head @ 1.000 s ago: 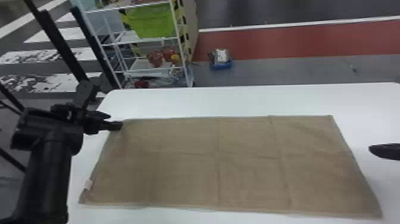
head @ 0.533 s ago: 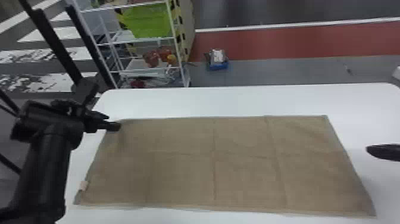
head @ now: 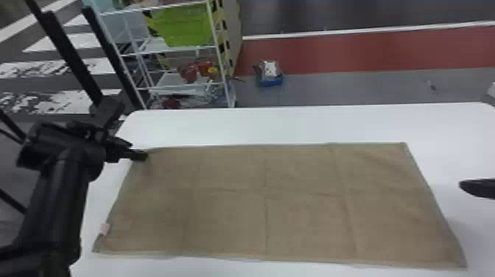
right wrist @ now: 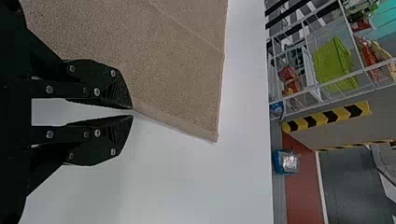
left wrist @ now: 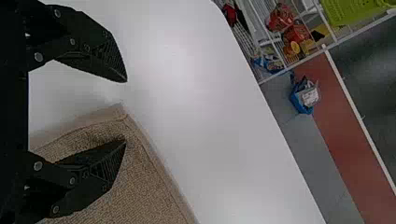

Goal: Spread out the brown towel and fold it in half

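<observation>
Brown towel (head: 302, 221): flat on the bench (head: 276, 125); long side along its far edge
My left gripper (head: 139, 150): wide; at the towel's far-left corner
My right gripper (head: 478, 188): narrow gap; right of the towel

In the head view, beyond the white tabletop (head: 294, 125), a white rack (head: 220, 55) stands at eleven o'clock; it holds a green basket (head: 184, 27) above red items (head: 189, 72); a blue container (head: 270, 81) sits at twelve. A red floor band (head: 361, 51) spans one to two o'clock; white floor stripes (head: 83, 40) lie at ten.
</observation>
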`<state>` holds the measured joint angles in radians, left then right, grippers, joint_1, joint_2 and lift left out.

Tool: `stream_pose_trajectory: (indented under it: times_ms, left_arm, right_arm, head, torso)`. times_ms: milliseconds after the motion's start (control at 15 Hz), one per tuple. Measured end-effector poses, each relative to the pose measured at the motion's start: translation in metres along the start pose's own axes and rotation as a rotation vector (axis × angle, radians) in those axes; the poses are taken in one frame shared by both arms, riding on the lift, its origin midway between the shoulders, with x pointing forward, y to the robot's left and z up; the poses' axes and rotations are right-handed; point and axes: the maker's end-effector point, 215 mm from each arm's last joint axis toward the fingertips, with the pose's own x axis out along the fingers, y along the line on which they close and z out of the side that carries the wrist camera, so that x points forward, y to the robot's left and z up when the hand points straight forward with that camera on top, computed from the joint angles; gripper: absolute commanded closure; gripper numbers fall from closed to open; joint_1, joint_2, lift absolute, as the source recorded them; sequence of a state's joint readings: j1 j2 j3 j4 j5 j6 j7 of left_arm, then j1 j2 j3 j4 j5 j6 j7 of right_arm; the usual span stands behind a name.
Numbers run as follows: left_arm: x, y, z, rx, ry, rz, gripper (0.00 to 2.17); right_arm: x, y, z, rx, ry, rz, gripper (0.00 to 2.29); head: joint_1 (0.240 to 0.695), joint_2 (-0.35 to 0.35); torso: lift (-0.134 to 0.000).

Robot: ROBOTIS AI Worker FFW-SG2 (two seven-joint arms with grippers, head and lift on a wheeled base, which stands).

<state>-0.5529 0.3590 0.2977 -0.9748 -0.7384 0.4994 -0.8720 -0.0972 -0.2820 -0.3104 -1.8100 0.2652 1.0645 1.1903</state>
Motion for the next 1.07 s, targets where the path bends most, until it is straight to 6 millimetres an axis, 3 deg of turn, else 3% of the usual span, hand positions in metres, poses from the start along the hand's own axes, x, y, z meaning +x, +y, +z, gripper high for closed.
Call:
stream_pose_trajectory:
  times_ms: [1067]
  left_arm:
    - [0.008, -0.012, -0.003, 0.031, 0.029, -0.024, 0.64]
  right_arm:
    - [-0.003, -0.003, 0.006, 0.0, -0.006, -0.007, 0.96]
  head:
    - [0.695, 0.174]
  torso:
    - [-0.134]
